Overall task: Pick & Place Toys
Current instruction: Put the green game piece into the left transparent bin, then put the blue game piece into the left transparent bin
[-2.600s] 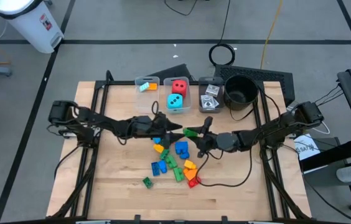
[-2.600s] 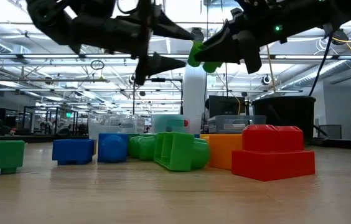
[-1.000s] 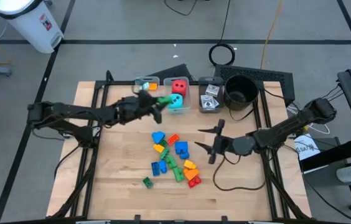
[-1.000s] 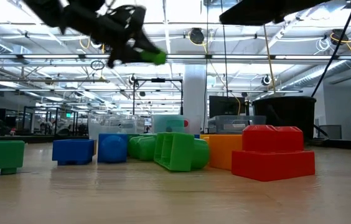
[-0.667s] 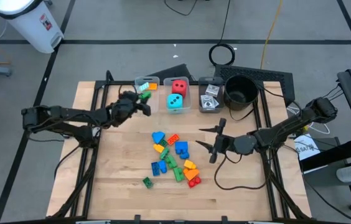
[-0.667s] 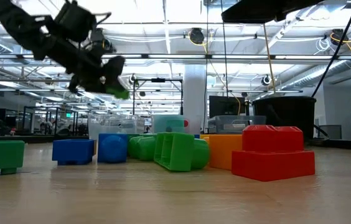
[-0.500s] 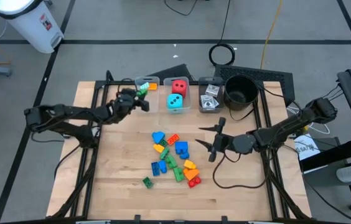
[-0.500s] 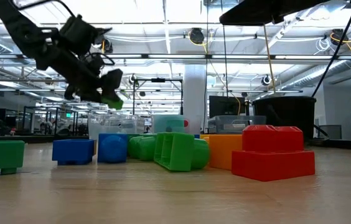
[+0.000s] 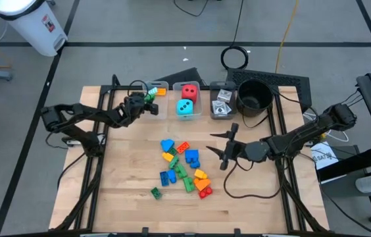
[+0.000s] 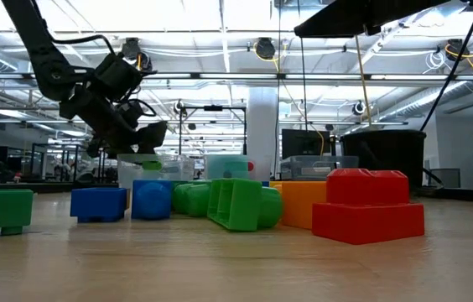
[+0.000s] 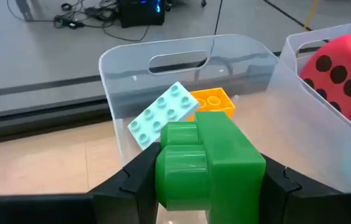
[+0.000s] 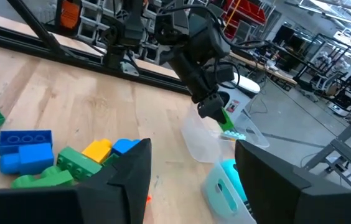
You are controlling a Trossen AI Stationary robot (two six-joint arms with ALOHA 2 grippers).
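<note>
The pale wooden desk point(image 9: 126, 197) carries a loose heap of glossy studded bricks point(image 9: 184, 166); the low view hides some behind the front row point(image 10: 368, 204). The right hand point(image 9: 223, 153) waits beside the heap, fingers spread, holding nothing. The left hand point(image 9: 147, 105) pinches a green brick point(image 11: 208, 160) over the rim of the leftmost clear bin point(image 11: 182, 53). The left wrist view shows a mint plate point(image 11: 162, 114) and orange brick point(image 11: 211, 101) lying inside.
</note>
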